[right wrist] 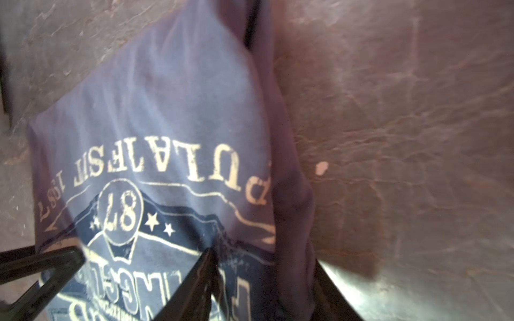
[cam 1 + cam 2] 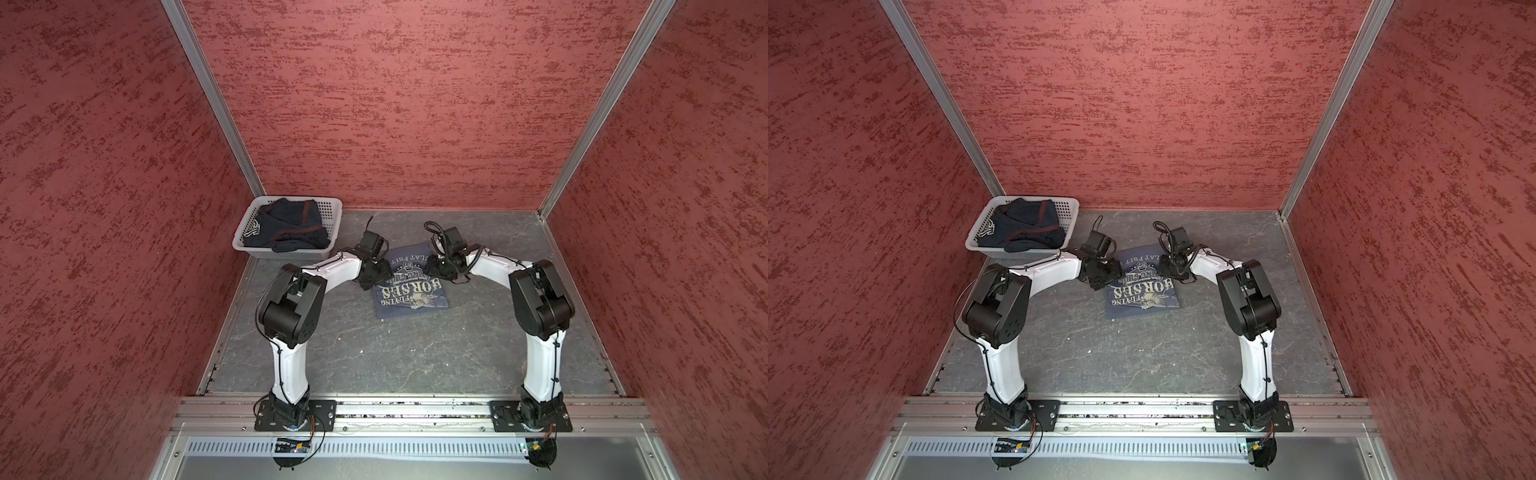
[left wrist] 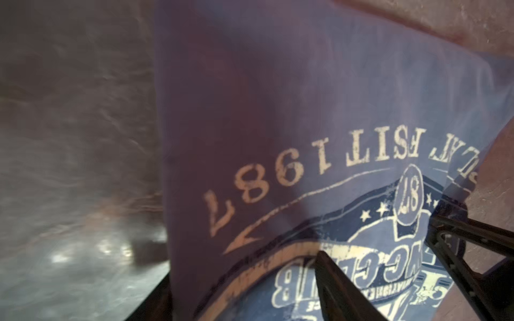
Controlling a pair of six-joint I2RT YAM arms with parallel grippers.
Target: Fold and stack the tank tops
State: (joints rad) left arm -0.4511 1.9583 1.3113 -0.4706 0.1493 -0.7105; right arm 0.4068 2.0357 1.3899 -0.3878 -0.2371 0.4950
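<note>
item 1: blue tank top (image 2: 409, 297). slate-blue cloth with whitish lettering, folded to a rough rectangle and lying flat on the grey table (image 2: 374, 353). it sits between the two grippers, its far half under them and its near half reaching back toward the arm bases. the print reads upside down from the arms' side; "horses" and "87" show in both top views, and "1987" shows in the left wrist view.

item 2: left gripper (image 2: 374, 276). it is low over the far left part of the blue tank top. in the left wrist view the fingers (image 3: 342, 289) stand spread, with printed cloth lying flat between them. that view is blurred.

item 3: right gripper (image 2: 438, 272). it is low over the far right part of the same top, facing the left gripper across the print. in the right wrist view the fingers (image 1: 194, 283) stand spread over the lettering, and one fingertip meets a crease beside the thick folded edge.

item 4: navy tank top (image 2: 286, 228). dark cloth with maroon trim, crumpled and unfolded, well apart from both grippers, beyond the left gripper on its outer side.

item 5: white basket (image 2: 330, 216). perforated plastic, holding the navy tank top, in the corner farthest from the right gripper.
</note>
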